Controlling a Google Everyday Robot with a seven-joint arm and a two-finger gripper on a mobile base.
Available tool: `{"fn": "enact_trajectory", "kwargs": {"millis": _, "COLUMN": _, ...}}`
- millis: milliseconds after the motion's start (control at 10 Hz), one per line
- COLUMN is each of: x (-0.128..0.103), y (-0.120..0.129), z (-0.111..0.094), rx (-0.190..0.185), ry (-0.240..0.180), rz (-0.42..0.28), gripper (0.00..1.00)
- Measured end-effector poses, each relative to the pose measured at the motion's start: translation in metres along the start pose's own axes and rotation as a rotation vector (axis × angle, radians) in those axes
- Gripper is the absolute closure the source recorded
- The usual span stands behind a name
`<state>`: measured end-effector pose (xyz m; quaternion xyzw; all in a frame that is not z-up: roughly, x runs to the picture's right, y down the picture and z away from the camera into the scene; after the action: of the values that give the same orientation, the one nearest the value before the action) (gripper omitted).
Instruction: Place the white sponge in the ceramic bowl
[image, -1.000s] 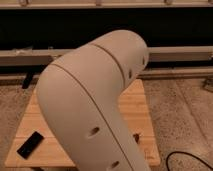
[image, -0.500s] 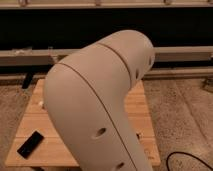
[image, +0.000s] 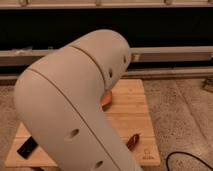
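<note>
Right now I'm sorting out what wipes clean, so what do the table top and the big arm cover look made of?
The table top looks like pale wood or bamboo: parallel plank seams, matte finish. The arm cover looks like smooth moulded plastic, off-white with a soft sheen and small round holes; painted metal is possible. The gripper is out of view.

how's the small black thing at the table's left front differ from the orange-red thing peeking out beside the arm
The black object is dark; the orange-red object is bright. The black object lies at the front left, showing clearly; the orange-red object sits mid-table, mostly hidden behind the arm. Both rest on the wooden table. The tool is out of view.
</note>
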<state>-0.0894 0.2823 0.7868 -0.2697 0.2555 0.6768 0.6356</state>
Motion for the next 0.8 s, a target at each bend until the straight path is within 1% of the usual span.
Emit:
{"fn": "enact_trajectory", "kwargs": {"millis": 100, "x": 0.001, "y": -0.001, "z": -0.001, "rx": 0.003, "ry": 0.001, "rz": -0.004, "gripper": 0.71}}
{"fn": "enact_trajectory", "kwargs": {"millis": 200, "x": 0.000, "y": 0.000, "z": -0.005, "rx": -0.005, "ry": 0.002, "rz": -0.009, "gripper": 0.81}}
{"fn": "enact_trajectory", "kwargs": {"millis": 300, "x": 0.000, "y": -0.002, "z": -0.013, "rx": -0.038, "ry": 0.010, "rz": -0.011, "gripper": 0.91}}
{"fn": "enact_trajectory", "kwargs": {"millis": 400, "x": -0.002, "y": -0.004, "z": -0.021, "rx": -0.080, "ry": 0.018, "rz": -0.012, "gripper": 0.98}}
{"fn": "enact_trajectory", "kwargs": {"millis": 500, "x": -0.003, "y": -0.003, "z": -0.029, "rx": -0.112, "ry": 0.022, "rz": -0.023, "gripper": 1.00}}
{"fn": "enact_trajectory", "kwargs": {"millis": 600, "x": -0.005, "y": 0.002, "z": -0.041, "rx": -0.139, "ry": 0.021, "rz": -0.050, "gripper": 1.00}}
{"fn": "enact_trajectory", "kwargs": {"millis": 800, "x": -0.007, "y": 0.006, "z": -0.055, "rx": -0.165, "ry": 0.010, "rz": -0.088, "gripper": 1.00}}
